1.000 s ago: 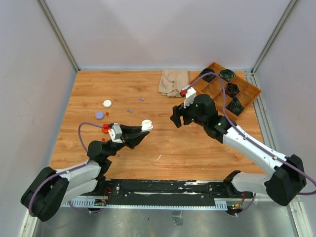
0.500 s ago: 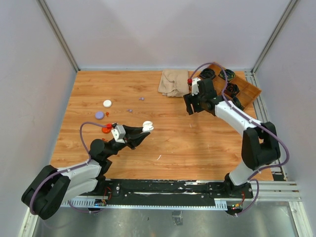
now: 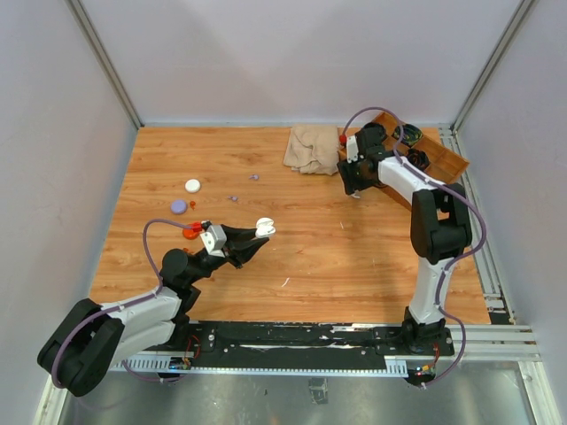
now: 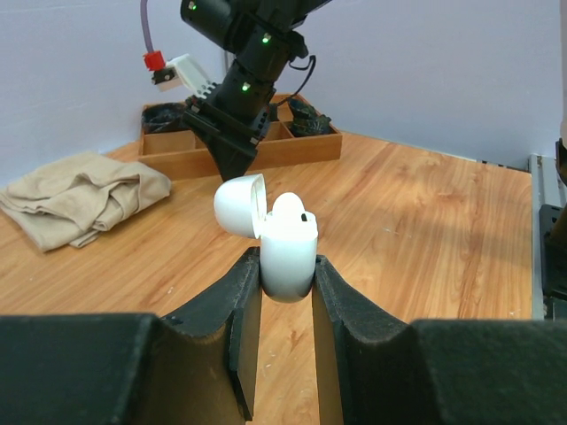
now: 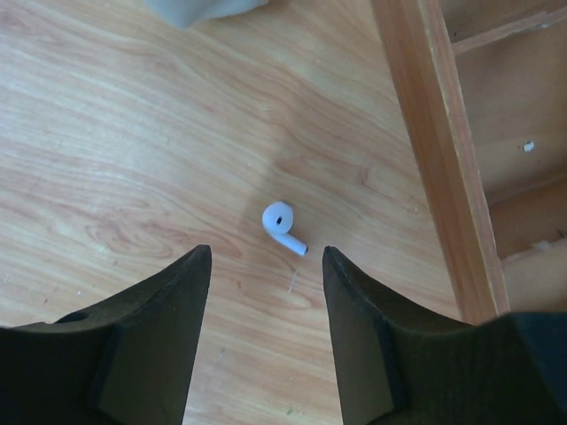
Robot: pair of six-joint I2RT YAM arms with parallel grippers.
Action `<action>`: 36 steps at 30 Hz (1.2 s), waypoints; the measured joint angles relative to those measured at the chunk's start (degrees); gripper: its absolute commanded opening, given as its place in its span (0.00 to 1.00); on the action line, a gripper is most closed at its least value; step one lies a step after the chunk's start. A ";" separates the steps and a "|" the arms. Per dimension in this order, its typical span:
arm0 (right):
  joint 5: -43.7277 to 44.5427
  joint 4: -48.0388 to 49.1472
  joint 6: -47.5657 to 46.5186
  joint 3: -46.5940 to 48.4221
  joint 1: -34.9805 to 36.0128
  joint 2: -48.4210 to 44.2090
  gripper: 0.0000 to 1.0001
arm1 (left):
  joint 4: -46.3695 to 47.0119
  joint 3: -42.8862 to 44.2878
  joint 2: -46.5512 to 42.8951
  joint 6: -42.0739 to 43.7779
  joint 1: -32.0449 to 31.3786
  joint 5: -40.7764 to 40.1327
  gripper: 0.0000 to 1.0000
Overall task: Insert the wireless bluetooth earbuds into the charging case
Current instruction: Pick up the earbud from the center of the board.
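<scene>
Currently the right claw [image 5: 264, 255] stands spread, pointing down at the wood-grain tabletop [image 5: 124, 150]. A small white stemmed plastic earbud [image 5: 283, 224] lies loose just ahead of its fingertips, between them and untouched. The wooden divided tray [image 5: 431, 142] sits to its right. The left claw [image 4: 285, 270] pinches a glossy white rounded charging case [image 4: 289, 243], lid flipped open.

Bright, even light from overhead; shadows on the tabletop [image 3: 310, 257] are faint and soft-edged. The white case [image 4: 288, 252] is nearly blown out. In the wrist views the near dark fingers [image 5: 151, 354] are slightly blurred.
</scene>
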 measured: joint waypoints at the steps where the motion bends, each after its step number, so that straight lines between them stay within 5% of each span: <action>1: -0.17 -0.48 -0.20 0.85 -0.15 0.90 0.53 | 0.00 0.00 0.00 0.02 0.00 0.00 0.00; 18: -1.99 -7.76 -0.90 7.04 -0.85 8.81 0.18 | -0.81 0.00 -0.96 0.17 0.00 0.00 0.00; 30: -3.91 -10.29 3.08 -0.26 -0.20 3.87 0.13 | -1.77 0.00 -3.52 0.20 0.00 0.00 0.00; 36: -3.65 -11.56 3.96 -3.04 1.29 1.90 0.27 | -2.43 0.00 -3.76 0.20 0.00 0.00 0.00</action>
